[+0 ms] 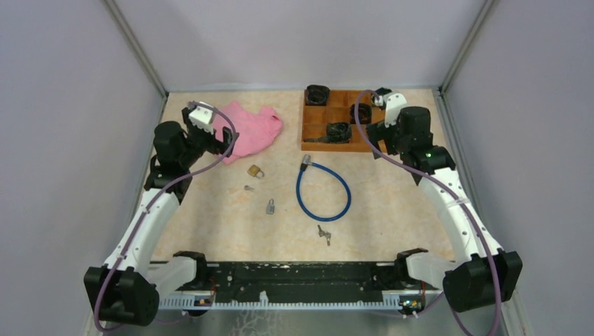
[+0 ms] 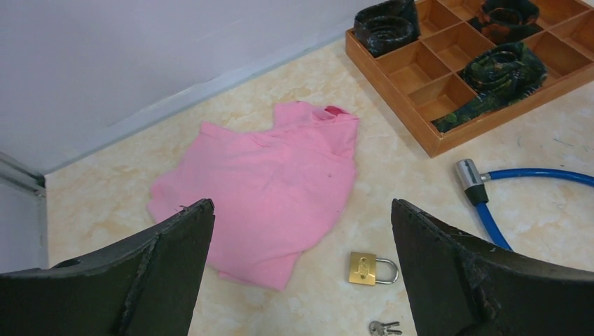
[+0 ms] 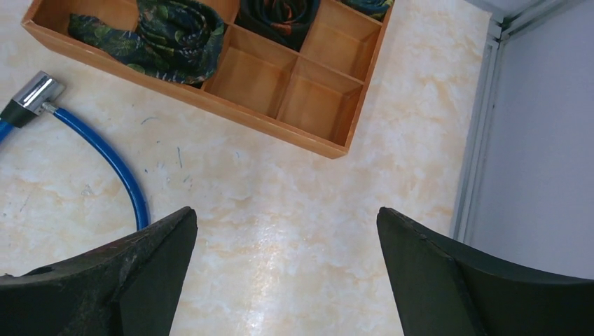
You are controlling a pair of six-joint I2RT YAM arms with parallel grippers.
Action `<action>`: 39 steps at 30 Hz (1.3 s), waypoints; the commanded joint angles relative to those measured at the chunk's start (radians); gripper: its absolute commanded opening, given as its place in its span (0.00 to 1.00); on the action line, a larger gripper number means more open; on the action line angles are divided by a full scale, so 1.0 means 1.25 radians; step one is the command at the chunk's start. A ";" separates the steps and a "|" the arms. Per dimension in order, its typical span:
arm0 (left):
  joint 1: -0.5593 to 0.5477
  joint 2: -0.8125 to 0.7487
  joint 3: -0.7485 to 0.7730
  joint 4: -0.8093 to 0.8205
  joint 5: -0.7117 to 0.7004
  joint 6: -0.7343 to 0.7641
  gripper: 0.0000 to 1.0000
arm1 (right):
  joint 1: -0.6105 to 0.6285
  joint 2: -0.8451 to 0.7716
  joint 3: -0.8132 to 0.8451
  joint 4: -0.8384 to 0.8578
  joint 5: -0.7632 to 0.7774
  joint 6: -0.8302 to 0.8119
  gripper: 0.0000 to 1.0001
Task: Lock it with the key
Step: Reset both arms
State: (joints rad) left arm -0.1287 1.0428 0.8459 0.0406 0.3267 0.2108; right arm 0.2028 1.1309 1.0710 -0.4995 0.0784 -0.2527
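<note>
Top view: job not started, by my read. The left gripper (image 1: 223,140) sits over the edge of a crumpled pink cloth (image 1: 249,129). The right gripper (image 1: 380,143) is by the near-right corner of a wooden divided tray (image 1: 329,148) w/ rolled dark ties (image 1: 339,130) in it. Neither touches a lock or key. On the table (image 1: 210,224) betw. the arms: small brass padlock (image 1: 256,170), tiny key (image 1: 248,187) just beside it, small silver padlock (image 1: 270,206) nearer the bases, blue cable lock (image 1: 322,196) w/ chrome head mid-table, key bunch (image 1: 323,234) just on the near side of its loop. Which lock the task means: can't tell, three candidates. Left wrist view: left gripper (image 2: 301,210) jaws spread wide, nothing betw. them, above the table. Brass padlock (image 2: 364,268) lies flat below the gap, just off the cloth (image 2: 266,189); tiny key (image 2: 384,327) near it at frame bottom, not in any keyhole. Shackle looks seated, but too small to be sure. Right wrist view: right gripper (image 3: 287,213) likewise wide + empty, over bare table, cable lock (image 3: 105,157) off to its left, tray (image 3: 294,136) ahead, no key in sight. Left to do, est.: pick up key, steady lock, insert, turn, i.e. all of it.
</note>
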 commanded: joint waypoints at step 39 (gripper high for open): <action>0.013 -0.126 -0.146 0.099 0.097 -0.003 0.97 | 0.002 -0.317 -0.314 0.352 -0.026 0.017 0.99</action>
State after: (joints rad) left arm -0.1196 0.9085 0.6464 0.1509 0.4259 0.2138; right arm 0.2028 0.7559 0.6601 -0.1112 0.0349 -0.2268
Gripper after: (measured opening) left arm 0.976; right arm 0.987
